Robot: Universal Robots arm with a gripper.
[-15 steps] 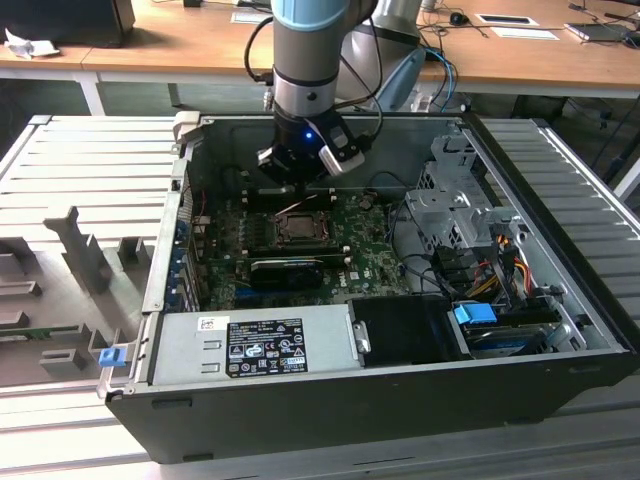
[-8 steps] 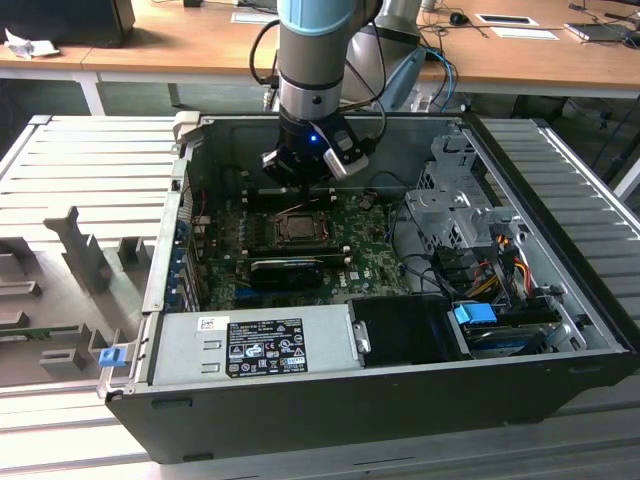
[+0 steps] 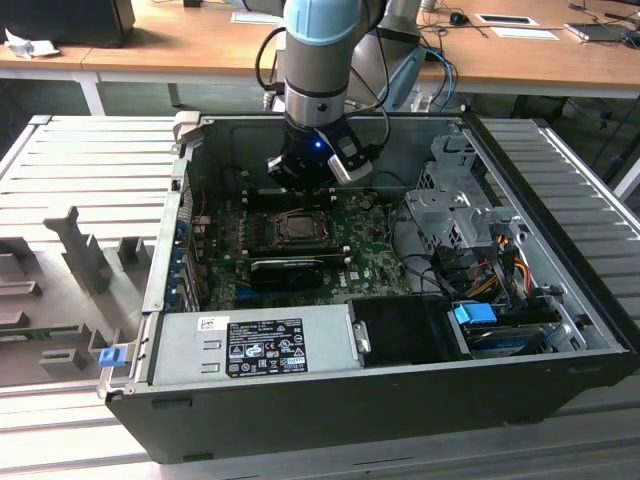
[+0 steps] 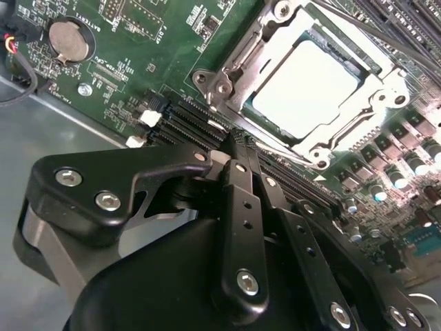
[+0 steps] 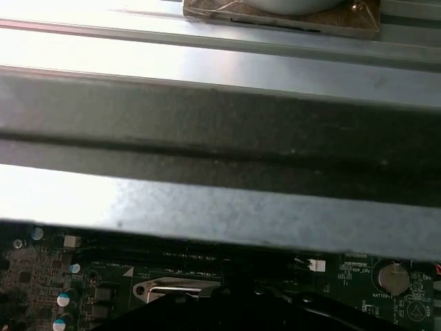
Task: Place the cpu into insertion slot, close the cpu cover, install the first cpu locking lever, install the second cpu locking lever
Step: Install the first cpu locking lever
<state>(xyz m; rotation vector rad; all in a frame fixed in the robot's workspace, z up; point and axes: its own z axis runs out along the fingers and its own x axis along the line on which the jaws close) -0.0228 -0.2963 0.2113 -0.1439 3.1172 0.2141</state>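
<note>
One arm at work over the open black computer case (image 3: 330, 400); its pincer (image 4: 238, 155) hangs low above the green circuit board (image 4: 131, 76), just beside the socket. In the second wrist view the black fingers (image 4: 241, 207) lie pressed together, nothing between them.

The cpu, a pale beige-silver flat square chip (image 4: 306, 86), sits inside the insertion slot, a square socket with grey metal rim (image 3: 298, 228). It looks level and squarely seated, glare washing out its face. The cpu cover, a thin silver-grey metal frame with cut-out middle (image 4: 375, 93), appears to lie down around the chip, though whether it is fully flat I cannot tell. Lever positions unclear.

Judgement: chip placed; work stands at the cover-and-lever stage. To do it well, press only on the metal frame, never the chip face; keep fingertips clear of the long black card slots (image 4: 186, 121) alongside.
</note>
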